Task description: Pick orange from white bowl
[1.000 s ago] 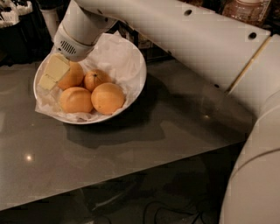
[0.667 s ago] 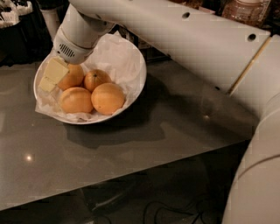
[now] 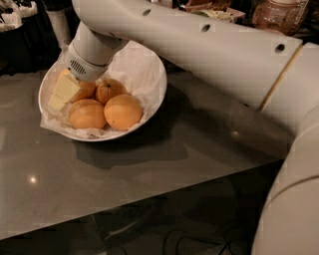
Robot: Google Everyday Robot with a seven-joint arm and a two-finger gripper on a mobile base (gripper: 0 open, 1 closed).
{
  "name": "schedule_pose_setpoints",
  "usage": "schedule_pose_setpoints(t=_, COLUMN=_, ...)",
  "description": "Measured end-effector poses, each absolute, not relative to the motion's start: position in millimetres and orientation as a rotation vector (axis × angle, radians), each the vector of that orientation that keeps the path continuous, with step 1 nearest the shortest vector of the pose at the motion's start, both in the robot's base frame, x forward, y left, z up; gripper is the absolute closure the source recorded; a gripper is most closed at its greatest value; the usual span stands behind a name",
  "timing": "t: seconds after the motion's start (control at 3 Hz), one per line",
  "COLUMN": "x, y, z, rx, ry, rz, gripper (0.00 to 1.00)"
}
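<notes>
The white bowl (image 3: 154,84), lined with crinkled white paper, stands on the grey table and holds several oranges. The largest, smooth orange (image 3: 123,112) lies at the front right. A second orange (image 3: 87,113) lies at the front left, and a smaller one with a dark stem dimple (image 3: 110,89) lies behind them. Another orange (image 3: 87,89) is partly hidden by the gripper. My gripper (image 3: 62,92), pale yellow at its tip, reaches down into the left side of the bowl, against that partly hidden orange and left of the large one.
The grey table (image 3: 149,169) has its front edge running across the lower part of the view. My thick white arm (image 3: 209,50) crosses above the bowl from the right. Dark clutter and a jar (image 3: 279,15) stand behind the table.
The gripper has sunk a little lower into the left side of the bowl. The bowl and oranges have not moved.
</notes>
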State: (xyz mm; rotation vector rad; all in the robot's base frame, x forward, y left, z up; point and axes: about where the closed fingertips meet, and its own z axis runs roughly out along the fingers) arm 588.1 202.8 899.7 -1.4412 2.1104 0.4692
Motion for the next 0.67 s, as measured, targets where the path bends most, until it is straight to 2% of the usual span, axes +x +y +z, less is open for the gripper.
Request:
schedule_pose_setpoints(t=0.33, x=605.0, y=196.5, z=879.7, rx=-1.368, ry=2.173, rz=0.45, gripper=0.08)
schedule_pose_setpoints(t=0.67, x=605.0, y=196.5, z=884.3, rx=-1.368, ry=2.173, rz=0.45, gripper=0.26)
